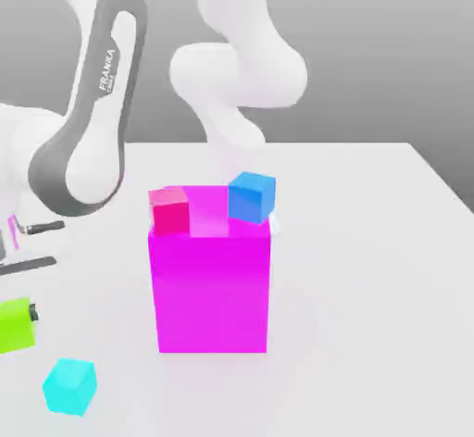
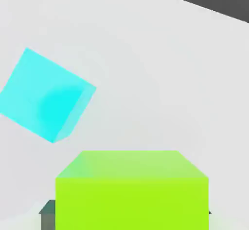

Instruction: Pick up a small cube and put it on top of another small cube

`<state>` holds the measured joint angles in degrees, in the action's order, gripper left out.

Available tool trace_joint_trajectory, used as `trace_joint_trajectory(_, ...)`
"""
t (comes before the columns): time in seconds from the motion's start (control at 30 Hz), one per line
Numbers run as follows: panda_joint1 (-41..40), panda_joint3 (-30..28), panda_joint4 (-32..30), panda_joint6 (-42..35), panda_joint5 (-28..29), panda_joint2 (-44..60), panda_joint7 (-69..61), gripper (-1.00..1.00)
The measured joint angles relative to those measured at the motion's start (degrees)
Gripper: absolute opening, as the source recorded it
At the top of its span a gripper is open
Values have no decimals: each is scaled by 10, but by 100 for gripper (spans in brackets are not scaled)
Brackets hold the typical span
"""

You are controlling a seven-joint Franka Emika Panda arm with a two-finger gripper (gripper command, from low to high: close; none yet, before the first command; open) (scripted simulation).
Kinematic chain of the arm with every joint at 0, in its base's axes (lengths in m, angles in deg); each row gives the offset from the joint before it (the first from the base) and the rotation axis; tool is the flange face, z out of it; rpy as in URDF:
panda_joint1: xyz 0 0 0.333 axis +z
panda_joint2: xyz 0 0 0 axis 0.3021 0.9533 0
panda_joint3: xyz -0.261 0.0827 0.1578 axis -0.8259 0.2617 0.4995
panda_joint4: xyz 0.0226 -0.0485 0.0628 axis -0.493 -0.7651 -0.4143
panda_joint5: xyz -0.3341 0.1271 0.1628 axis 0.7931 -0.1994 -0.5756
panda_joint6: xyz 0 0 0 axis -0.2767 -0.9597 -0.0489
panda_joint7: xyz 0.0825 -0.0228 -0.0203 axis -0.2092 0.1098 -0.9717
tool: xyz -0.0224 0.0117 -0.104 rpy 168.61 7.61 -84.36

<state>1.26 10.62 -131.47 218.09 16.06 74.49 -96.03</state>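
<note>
So the big magenta block (image 1: pixel 212 292) stands on the table (image 1: pixel 370 287) with red and blue cubes (image 1: pixel 170 212) on top, and the gripper (image 1: pixel 34 312) has the lime-green cube (image 1: pixel 16 325) pinched, near the cyan cube (image 1: pixel 70 386)

Small lime-green cube (image 1: pixel 16 325), plain-faced, at the exterior view's left edge, seemingly near level
</note>
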Motion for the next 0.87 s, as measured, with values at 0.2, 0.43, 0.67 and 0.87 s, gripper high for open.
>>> trace_joint_trajectory(0.2,-6,30,-8,-8,28,-21,-154,-100)
trace_joint_trajectory(0.43,-8,61,-17,-17,61,-46,-334,-100)
trace_joint_trajectory(0.67,-9,86,-22,13,70,-26,-476,-100)
trace_joint_trajectory(0.87,-20,100,-19,61,52,26,-492,100)
